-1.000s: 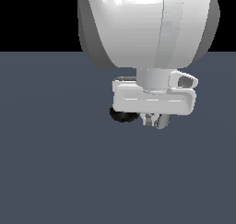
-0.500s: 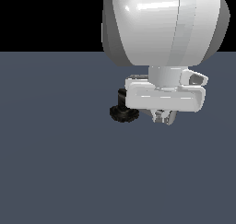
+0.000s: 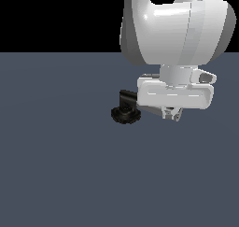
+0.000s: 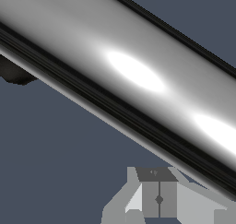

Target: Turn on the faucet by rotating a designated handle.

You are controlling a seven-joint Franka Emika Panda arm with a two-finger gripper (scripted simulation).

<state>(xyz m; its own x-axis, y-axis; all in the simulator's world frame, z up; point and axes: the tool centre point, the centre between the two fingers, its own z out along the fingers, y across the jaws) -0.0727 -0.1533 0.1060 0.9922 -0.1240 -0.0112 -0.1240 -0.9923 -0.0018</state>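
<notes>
Toward the exterior view's left of the arm, the faucet [image 3: 126, 110] sits on the dark floor: its ribbed black base and short elbow show, while the hand hides part of what extends past the elbow toward the exterior view's right. The handle [image 4: 133, 75] is plain only in the wrist view, a shiny grey bar crossing the picture slantwise and very close to the camera, with a dark scrap of the faucet body at one edge.

How far the handle has turned cannot be read from these pictures, so I judge the rotation at most under way, not shown complete.

Further right in the exterior view, the arm hangs from above with its bulky wrist over the hand, and the gripper [image 3: 172, 114] sits low, just beside the elbow. The fingers [image 4: 159, 197] look close together beside the bar, but whether they touch it or clamp anything I cannot tell.
</notes>
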